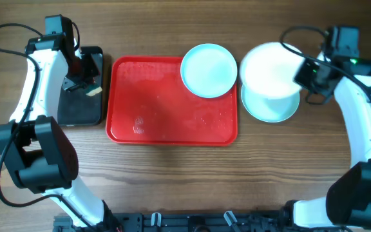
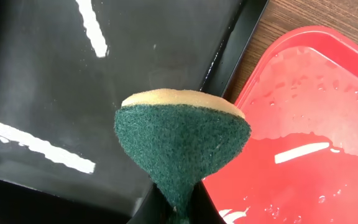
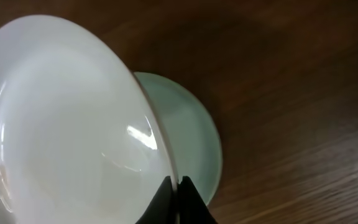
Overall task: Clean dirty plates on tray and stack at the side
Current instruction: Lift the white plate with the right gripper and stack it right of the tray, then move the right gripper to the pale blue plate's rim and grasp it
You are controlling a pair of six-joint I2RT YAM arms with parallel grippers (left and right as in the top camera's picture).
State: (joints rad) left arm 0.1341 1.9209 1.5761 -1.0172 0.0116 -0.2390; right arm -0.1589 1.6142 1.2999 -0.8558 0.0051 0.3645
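The red tray [image 1: 166, 116] lies mid-table, wet, with one plate [image 1: 209, 70] on its far right corner. My right gripper [image 1: 303, 72] is shut on the rim of a second plate [image 1: 269, 69] and holds it tilted above a third plate [image 1: 272, 108] lying on the table right of the tray. In the right wrist view the held plate [image 3: 61, 118] fills the left and the lower plate [image 3: 194, 134] shows behind it, with the jaws [image 3: 179, 186] pinching the rim. My left gripper [image 1: 85, 82] is shut on a green-and-yellow sponge [image 2: 182, 140] over the black bin [image 2: 73, 93].
The black bin [image 1: 79, 109] stands left of the tray, its rim close to the tray's left edge [image 2: 253, 99]. Bare wooden table [image 1: 172, 180] runs along the front and to the right of the plates.
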